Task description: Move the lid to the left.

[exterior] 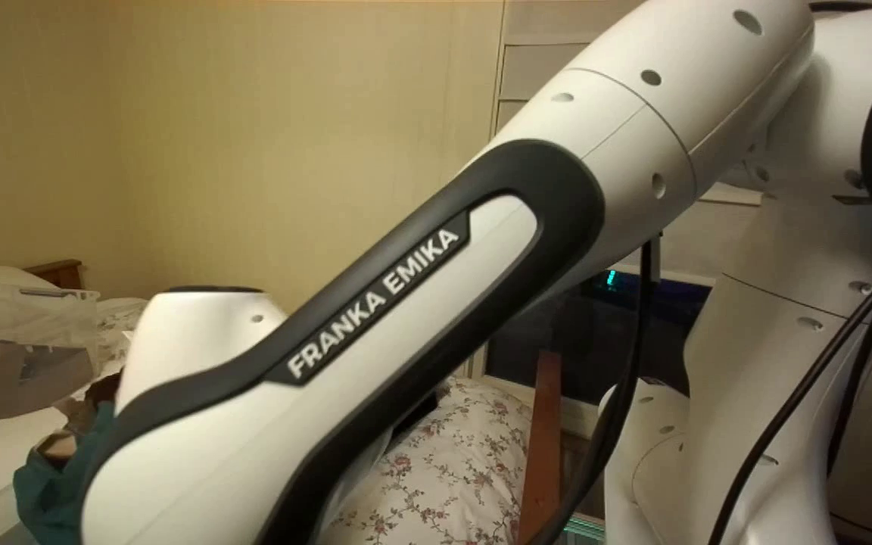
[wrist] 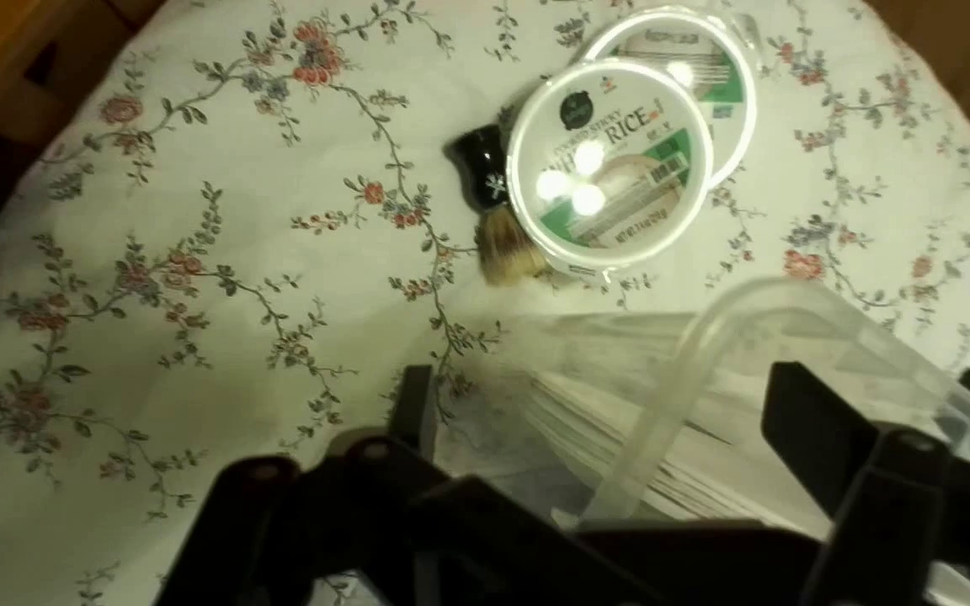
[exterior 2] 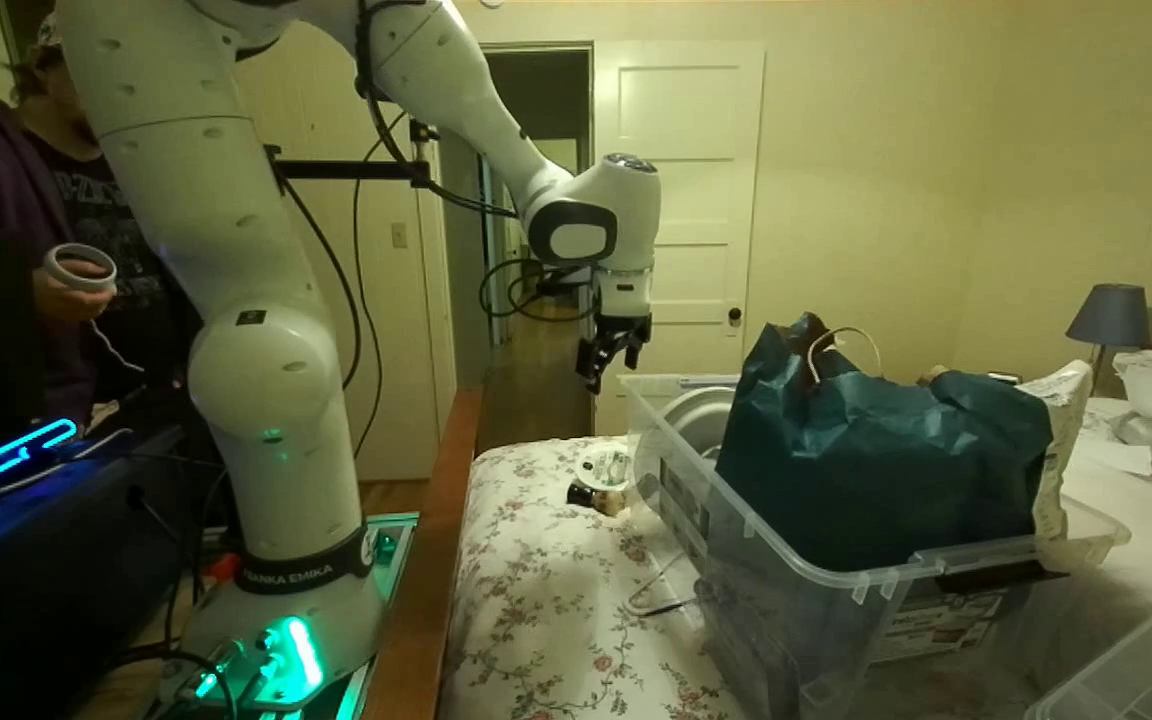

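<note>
Two round white rice tubs, one (wrist: 594, 126) partly overlapping the other (wrist: 725, 80), lie on the floral bedding in the wrist view. Their round tops have printed green labels. In an exterior view they appear as one white round shape (exterior 2: 603, 468). I cannot tell whether a top is the lid; no separate lid shows clearly. A black-handled brush (wrist: 485, 168) lies against the nearer tub. My gripper (exterior 2: 613, 368) hangs open and empty above the bedding, by the bin's corner. Its spread fingers also show in the wrist view (wrist: 607, 404). The arm hides the tubs in an exterior view.
A clear plastic bin (exterior 2: 816, 570) holds a dark green bag (exterior 2: 886, 470) and a round pale metallic thing (exterior 2: 701, 410). Its rim (wrist: 653, 421) passes below my fingers in the wrist view. A wooden board (exterior 2: 426, 600) runs between robot base and bed. A person stands behind the arm.
</note>
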Robot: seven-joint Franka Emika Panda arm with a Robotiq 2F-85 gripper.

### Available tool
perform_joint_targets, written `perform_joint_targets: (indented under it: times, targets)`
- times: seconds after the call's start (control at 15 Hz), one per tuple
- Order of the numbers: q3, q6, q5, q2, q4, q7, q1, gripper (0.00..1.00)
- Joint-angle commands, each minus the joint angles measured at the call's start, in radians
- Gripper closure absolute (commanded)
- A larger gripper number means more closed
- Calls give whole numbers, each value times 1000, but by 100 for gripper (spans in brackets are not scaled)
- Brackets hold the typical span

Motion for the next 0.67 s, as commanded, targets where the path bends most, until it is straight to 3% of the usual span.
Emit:
perform_joint_targets:
  times: [0.0,0.07,0.13,0.2,0.33,0.47,0.6]
  targets:
    - [-137,12,237,-157,-103,-278,74,0]
    - [-179,-64,318,-182,-115,-361,69,0]
    - [-170,-144,369,-210,-125,-435,19,0]
    - [-185,-242,362,-235,-131,-478,-6,0]
    - [-196,-416,286,-270,-134,-541,-65,0]
    - [-159,-488,174,-316,-143,-523,-140,0]
    - [-146,-538,84,-371,-153,-588,-175,0]
